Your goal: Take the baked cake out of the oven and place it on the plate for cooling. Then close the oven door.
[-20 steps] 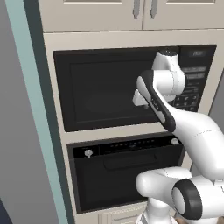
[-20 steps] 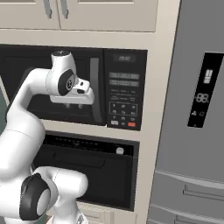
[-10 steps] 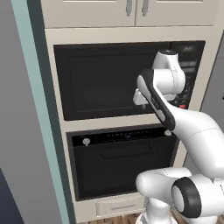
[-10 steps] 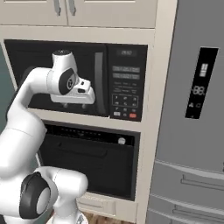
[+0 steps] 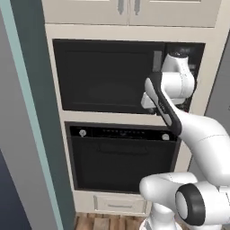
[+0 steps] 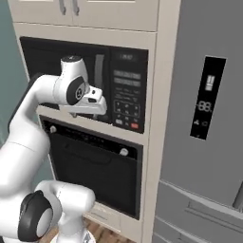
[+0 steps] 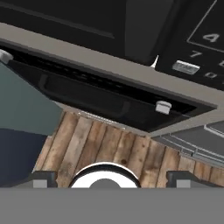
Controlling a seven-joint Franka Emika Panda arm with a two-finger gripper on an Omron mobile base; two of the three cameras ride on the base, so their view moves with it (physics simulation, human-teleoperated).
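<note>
The oven is the lower black unit with two silver knobs, and it also shows in the right base view and the hand view. Its oven door is shut, the bar handle lying flat across it. My gripper is open, with nothing between the fingertips. The hand hangs in front of the microwave, above the oven, pointing down. The cake and the plate are out of view.
The black microwave with its keypad sits right above the oven. A grey fridge stands to the right, a teal wall to the left. A cream drawer and the wooden floor lie below.
Both base views have shifted a little, so the base has moved. The arm keeps the same pose in front of the microwave, and the oven door stays shut.
</note>
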